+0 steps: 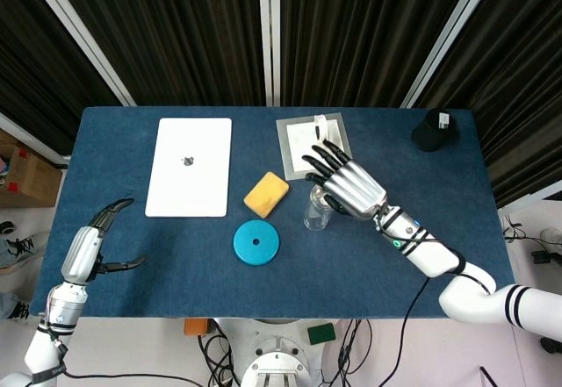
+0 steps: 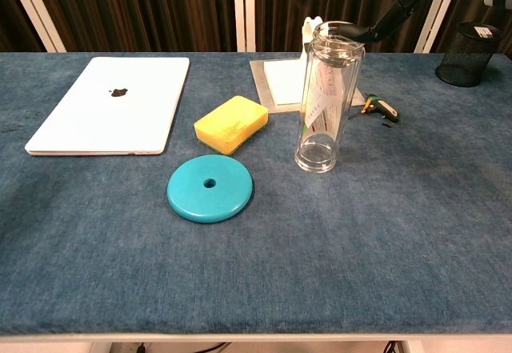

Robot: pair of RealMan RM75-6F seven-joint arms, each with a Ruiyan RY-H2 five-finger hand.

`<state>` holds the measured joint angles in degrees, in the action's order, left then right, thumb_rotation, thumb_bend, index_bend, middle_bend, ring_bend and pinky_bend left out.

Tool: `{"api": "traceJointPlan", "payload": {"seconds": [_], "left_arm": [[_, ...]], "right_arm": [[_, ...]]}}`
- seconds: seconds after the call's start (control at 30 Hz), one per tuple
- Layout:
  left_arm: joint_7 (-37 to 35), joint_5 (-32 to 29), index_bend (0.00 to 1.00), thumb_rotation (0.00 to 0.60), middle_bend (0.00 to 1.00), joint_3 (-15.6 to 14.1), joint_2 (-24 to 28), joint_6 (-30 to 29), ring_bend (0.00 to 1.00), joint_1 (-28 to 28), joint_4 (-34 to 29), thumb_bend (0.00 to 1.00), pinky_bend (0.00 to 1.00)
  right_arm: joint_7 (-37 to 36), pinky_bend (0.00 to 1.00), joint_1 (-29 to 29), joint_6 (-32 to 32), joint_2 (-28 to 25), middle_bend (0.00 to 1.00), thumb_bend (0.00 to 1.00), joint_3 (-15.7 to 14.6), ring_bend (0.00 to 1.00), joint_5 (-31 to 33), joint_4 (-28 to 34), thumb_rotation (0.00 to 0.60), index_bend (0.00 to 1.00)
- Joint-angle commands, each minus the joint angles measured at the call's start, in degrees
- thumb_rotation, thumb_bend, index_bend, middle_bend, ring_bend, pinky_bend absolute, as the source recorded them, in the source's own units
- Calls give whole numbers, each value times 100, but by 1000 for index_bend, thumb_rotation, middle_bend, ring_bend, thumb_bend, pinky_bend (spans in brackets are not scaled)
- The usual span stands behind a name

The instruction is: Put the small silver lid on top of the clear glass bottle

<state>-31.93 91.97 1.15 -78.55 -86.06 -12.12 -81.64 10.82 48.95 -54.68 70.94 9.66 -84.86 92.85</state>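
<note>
The clear glass bottle (image 2: 324, 97) stands upright near the table's middle, with a label inside it. A small silver lid (image 2: 336, 28) sits on its mouth. In the head view my right hand (image 1: 349, 183) hovers over the bottle (image 1: 316, 213), fingers spread, and hides the lid. In the chest view only a fingertip (image 2: 388, 18) of that hand shows, up and to the right of the lid and apart from it. My left hand (image 1: 92, 245) hangs at the table's front left corner, fingers apart and holding nothing.
A white laptop (image 2: 112, 101) lies at the left. A yellow sponge (image 2: 232, 122) and a teal disc (image 2: 210, 186) lie left of the bottle. A grey-white mat (image 2: 280, 81) is behind it, a small green tool (image 2: 380, 109) to its right, a black mesh cup (image 2: 472, 53) far right.
</note>
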Motion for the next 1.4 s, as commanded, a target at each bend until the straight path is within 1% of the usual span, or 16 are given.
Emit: {"api": "traceJointPlan", "payload": {"seconds": [0.03,0.1,0.4,0.57,0.7,0.77,0.87,0.97,1.03,1.1,1.2,1.23,1.27,1.3,1.33,1.4], "left_arm": [[-6,0,146,600,157,0,1,-9,155,5,6,46,186],[-8,0,146,600,157,-2,-2,-17,155,11,10,46,186],[-15,16,146,600,157,-9,1,-35,155,18,14,47,186],[-4,23,146,600,157,-6,-1,-66,155,31,8,46,186],[129,56,146,600,156,-11,22,-152,154,69,-29,46,186],[266,74,146,600,157,-10,57,-229,155,108,-97,46,186],[510,85,146,600,156,-13,105,-310,155,161,-190,46,186],[930,90,146,600,157,-34,172,-398,154,243,-301,46,186],[1301,73,146,600,157,-47,217,-469,155,320,-363,46,186],[1677,43,146,600,157,-66,251,-521,155,397,-413,46,186],[2438,-33,145,600,157,-145,359,-534,154,536,-542,46,184],[2844,-89,143,600,156,-179,425,-522,152,598,-612,46,180],[3414,-186,141,590,153,-198,490,-521,145,672,-666,46,174],[3738,-246,138,561,143,-206,518,-524,133,715,-700,46,166],[4295,-364,134,527,132,-233,567,-524,122,798,-811,46,160],[4730,-496,126,413,108,-296,632,-544,103,931,-1055,46,147]], "right_arm": [[-46,0,-27,-66,-8,60,301,0,0,-35,2,600,44],[-97,0,-54,-131,-17,56,301,-3,0,-77,-1,600,8],[-557,0,-316,-675,-245,53,301,-12,0,-371,85,600,5],[-880,0,-659,-1232,-442,50,301,-90,0,-597,202,600,5],[-1008,0,-1187,-1929,-526,40,301,-344,0,-854,205,600,6],[-1009,0,-1655,-2422,-475,26,301,-599,0,-942,93,600,1],[-1015,0,-2233,-2913,-293,6,300,-896,0,-892,-204,600,0],[-1161,0,-2815,-3361,32,0,300,-1104,0,-715,-741,600,0],[-1337,0,-3131,-3534,257,0,299,-1177,0,-550,-1156,600,0],[-1339,0,-3352,-3569,417,0,298,-1204,0,-355,-1482,600,0],[-1164,0,-3615,-3503,564,0,294,-1253,0,-118,-1829,600,0],[-1154,0,-3683,-3455,567,0,293,-1269,0,-60,-1852,600,0],[-1175,0,-3728,-3420,549,0,292,-1268,0,-28,-1848,600,0],[-1187,0,-3745,-3405,539,0,291,-1261,0,-14,-1846,600,0],[-1209,0,-3770,-3383,530,0,291,-1240,0,2,-1846,600,0],[-1258,0,-3794,-3304,533,0,291,-1225,0,10,-1853,600,0]]}}
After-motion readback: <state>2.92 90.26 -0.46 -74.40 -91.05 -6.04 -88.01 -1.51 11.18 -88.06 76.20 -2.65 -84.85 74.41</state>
